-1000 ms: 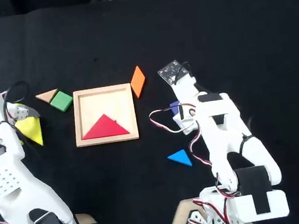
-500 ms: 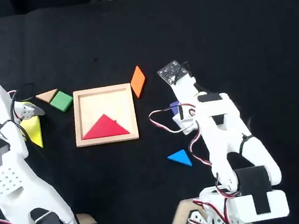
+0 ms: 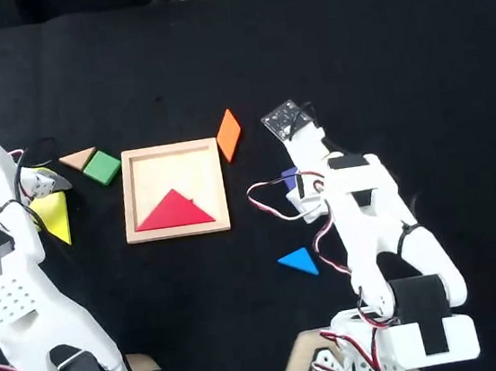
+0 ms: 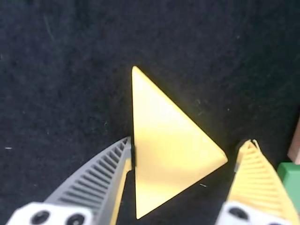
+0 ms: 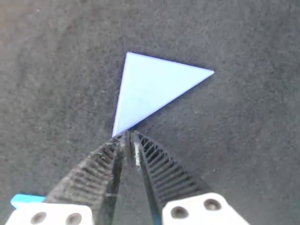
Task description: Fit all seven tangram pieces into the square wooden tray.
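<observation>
1. High view: the square wooden tray (image 3: 169, 147) holds only the red wooden triangle (image 3: 174, 210). Six pieces lie outside it, so by my judgement one of seven is done.
2. Left wrist view: the left gripper (image 4: 188, 142) has its fingers wide, straddling the yellow wooden triangle (image 4: 161, 154), which lies left of the tray.
3. Right wrist view: the right gripper (image 5: 127, 136) has its fingers pressed together at a corner of the pale blue wooden triangle (image 5: 154, 84), right of the tray. No legible writing anywhere.

On table (image 3: 395, 59): tray (image 3: 168, 147) left of ctr, w/ triangle (image 3: 174, 210) in its near half. Left of tray: square (image 3: 101, 167), then small triangle (image 3: 78, 158) touching it. Outer triangle (image 3: 54, 215) further left, nearer front. Rhombus (image 3: 229, 134) by tray's far-right corner. Lone triangle (image 3: 299, 261) right of tray, nearer front.
</observation>
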